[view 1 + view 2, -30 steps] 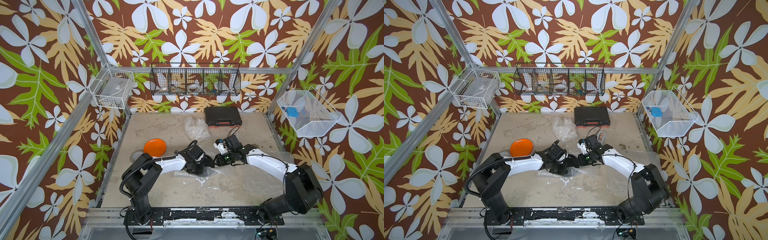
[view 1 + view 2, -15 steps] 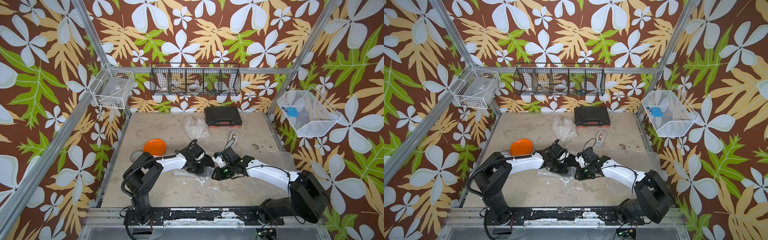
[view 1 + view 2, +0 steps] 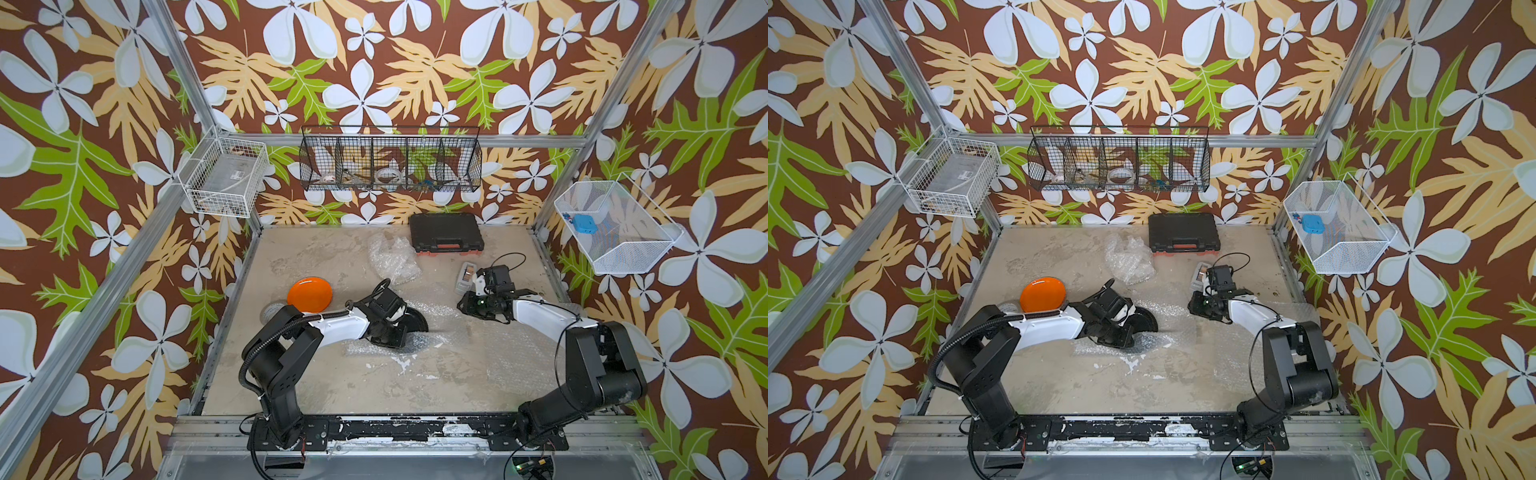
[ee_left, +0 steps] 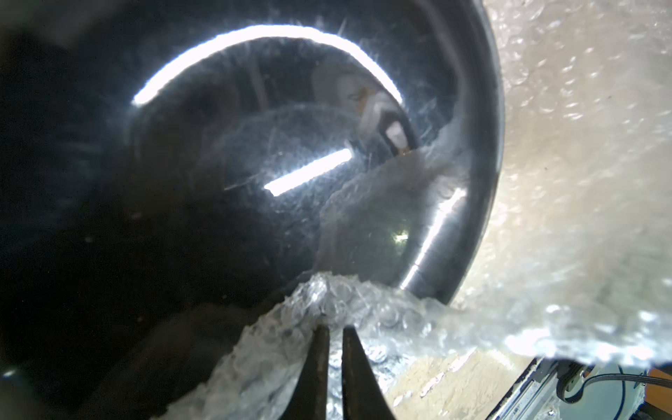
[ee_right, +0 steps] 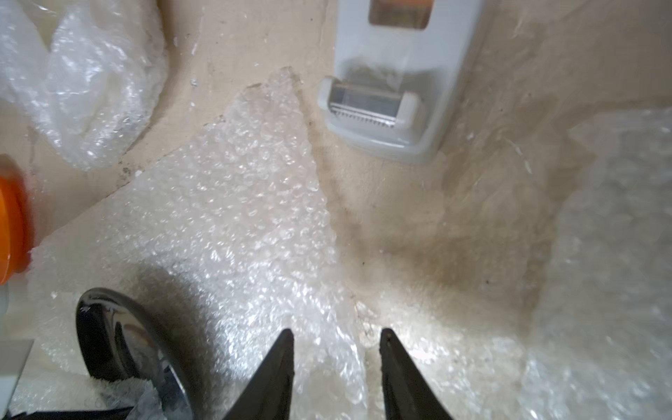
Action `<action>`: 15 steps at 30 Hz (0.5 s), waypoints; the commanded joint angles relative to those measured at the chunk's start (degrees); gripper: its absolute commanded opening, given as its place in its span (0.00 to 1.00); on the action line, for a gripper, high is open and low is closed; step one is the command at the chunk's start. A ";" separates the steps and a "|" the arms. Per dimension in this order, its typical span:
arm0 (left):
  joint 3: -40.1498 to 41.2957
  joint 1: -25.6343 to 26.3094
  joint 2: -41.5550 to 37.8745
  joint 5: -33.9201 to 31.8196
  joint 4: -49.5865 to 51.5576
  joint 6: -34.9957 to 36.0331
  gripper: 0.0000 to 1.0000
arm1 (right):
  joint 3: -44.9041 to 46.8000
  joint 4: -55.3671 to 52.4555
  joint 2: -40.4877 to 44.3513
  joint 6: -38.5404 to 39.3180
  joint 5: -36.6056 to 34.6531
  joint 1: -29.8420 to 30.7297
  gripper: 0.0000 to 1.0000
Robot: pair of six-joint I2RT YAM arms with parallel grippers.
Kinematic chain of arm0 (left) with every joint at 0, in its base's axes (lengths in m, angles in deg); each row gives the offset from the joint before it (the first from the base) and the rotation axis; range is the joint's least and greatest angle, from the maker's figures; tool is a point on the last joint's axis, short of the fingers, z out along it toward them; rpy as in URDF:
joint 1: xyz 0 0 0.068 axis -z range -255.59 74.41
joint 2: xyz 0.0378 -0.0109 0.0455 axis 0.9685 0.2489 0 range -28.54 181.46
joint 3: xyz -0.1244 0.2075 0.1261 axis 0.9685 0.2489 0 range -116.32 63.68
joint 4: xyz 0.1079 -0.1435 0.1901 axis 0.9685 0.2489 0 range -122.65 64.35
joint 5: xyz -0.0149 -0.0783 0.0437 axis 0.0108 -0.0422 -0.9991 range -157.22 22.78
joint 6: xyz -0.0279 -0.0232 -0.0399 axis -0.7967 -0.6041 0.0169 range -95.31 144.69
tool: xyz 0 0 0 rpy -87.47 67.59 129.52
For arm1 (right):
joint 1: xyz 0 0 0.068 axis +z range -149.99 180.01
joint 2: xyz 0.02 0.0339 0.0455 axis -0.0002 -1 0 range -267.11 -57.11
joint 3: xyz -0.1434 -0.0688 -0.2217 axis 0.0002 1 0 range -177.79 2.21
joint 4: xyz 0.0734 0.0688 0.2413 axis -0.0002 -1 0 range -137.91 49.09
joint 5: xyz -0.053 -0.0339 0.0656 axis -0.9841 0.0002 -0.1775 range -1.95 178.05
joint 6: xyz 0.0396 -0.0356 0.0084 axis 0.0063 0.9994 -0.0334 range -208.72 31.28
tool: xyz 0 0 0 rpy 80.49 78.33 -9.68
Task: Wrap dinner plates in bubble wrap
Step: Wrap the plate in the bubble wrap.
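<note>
Now, my left tool (image 4: 334,326) pressed nearly together, pinching a fold of bubble wrap (image 4: 327,298) over the black plate (image 4: 236,163) rim, plate lying on the wrap mid-table (image 3: 332,386), my right tool (image 5: 337,331) spread, holding nothing, above the wrap's edge, orange plate (image 3: 310,294) unwrapped at the table's left side
</note>
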 commanded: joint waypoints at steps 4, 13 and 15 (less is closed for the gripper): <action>-0.62 -0.88 1.53 -4.03 6.11 1.71 0.13 | 11.00 -4.33 12.05 -6.11 9.03 -0.18 0.50; -1.82 -0.96 2.80 -3.51 6.79 2.77 0.13 | 22.07 3.90 26.66 -24.95 22.99 -0.23 0.56; -2.02 -0.97 2.92 -3.33 6.90 2.77 0.13 | 22.47 3.34 26.92 -26.15 24.62 -0.24 0.55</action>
